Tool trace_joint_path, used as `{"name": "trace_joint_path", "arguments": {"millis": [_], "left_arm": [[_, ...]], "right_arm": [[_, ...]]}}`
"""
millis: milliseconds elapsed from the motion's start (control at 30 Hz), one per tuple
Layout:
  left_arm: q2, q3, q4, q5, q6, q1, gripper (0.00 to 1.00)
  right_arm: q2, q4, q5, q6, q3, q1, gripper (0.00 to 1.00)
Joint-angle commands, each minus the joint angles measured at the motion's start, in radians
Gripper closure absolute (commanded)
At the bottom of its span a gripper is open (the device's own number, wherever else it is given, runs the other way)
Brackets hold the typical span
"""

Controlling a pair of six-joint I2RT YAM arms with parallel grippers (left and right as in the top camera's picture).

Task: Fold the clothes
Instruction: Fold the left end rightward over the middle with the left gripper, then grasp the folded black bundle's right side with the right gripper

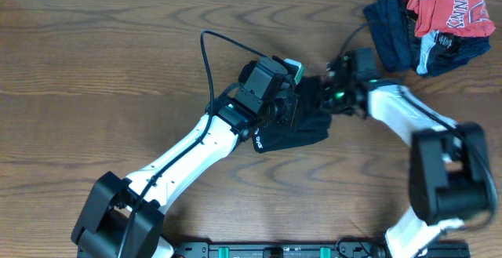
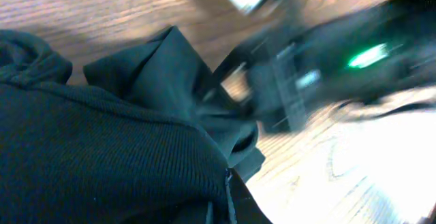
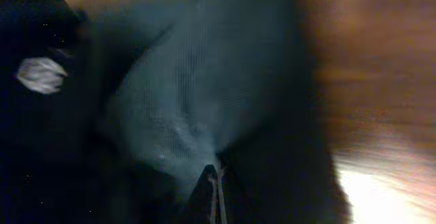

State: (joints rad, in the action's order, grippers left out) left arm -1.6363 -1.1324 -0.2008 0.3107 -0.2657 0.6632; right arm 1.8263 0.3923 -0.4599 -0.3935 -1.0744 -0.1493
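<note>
Overhead, my left end effector [image 1: 293, 107] and right end effector [image 1: 328, 93] meet at the bunched black shirt [image 1: 307, 129] on the bench [image 1: 118, 70], both pinched shut on fabric.

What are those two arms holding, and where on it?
The black shirt, apparently: left gripper and right gripper each pinch a bunched fold; which part is unclear.

A red shirt [image 1: 443, 3] with white lettering lies crumpled atop dark navy garments [image 1: 392, 32] — one heap. It occupies the wooden table's [image 1: 94, 93] far right corner.
</note>
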Motion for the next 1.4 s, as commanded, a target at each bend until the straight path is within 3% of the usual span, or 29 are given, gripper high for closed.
{"name": "trace_joint_path", "arguments": {"millis": [0, 133, 167, 267, 300, 567, 767, 867, 1000, 1067, 1200, 1367], "left_arm": [[-0.002, -0.022, 0.017, 0.002, -0.006, 0.001, 0.94], [-0.002, -0.022, 0.035, 0.002, -0.006, 0.002, 0.94], [-0.002, -0.022, 0.043, 0.002, -0.006, 0.002, 0.88], [-0.002, -0.022, 0.082, 0.002, -0.006, 0.009, 0.13], [-0.002, -0.022, 0.102, 0.002, -0.006, 0.014, 0.02], [0.028, -0.022, 0.115, 0.001, -0.006, 0.009, 0.02], [0.192, -0.023, -0.003, -0.004, -0.006, -0.128, 0.02], [0.294, -0.023, -0.101, -0.04, -0.006, -0.216, 0.02], [0.385, -0.022, -0.235, -0.121, -0.005, -0.306, 0.02], [0.407, -0.022, -0.299, -0.159, -0.005, -0.338, 0.02], [0.402, -0.022, -0.384, -0.174, 0.003, -0.373, 0.02], [0.376, -0.015, -0.417, -0.174, 0.006, -0.387, 0.02]], "right_arm": [[-0.191, 0.006, -0.02, 0.008, -0.031, 0.063, 0.99], [-0.367, 0.039, -0.019, 0.005, -0.031, 0.138, 0.99], [-0.402, 0.049, -0.018, 0.006, -0.031, 0.153, 0.99], [-0.475, 0.082, -0.015, 0.017, -0.031, 0.187, 0.99], [-0.491, 0.094, -0.014, 0.023, -0.031, 0.193, 0.99], [-0.473, 0.163, 0.015, 0.056, -0.03, 0.195, 0.99], [-0.376, 0.165, 0.015, 0.134, -0.03, 0.166, 0.91], [-0.294, 0.148, 0.015, 0.195, -0.03, 0.126, 0.73], [-0.165, 0.106, 0.027, 0.239, -0.03, 0.06, 0.38], [-0.1, 0.085, 0.053, 0.238, -0.03, 0.032, 0.26], [0.009, 0.046, 0.059, 0.238, -0.03, 0.009, 0.11], [0.106, 0.002, 0.009, 0.238, -0.03, 0.006, 0.05]]}}
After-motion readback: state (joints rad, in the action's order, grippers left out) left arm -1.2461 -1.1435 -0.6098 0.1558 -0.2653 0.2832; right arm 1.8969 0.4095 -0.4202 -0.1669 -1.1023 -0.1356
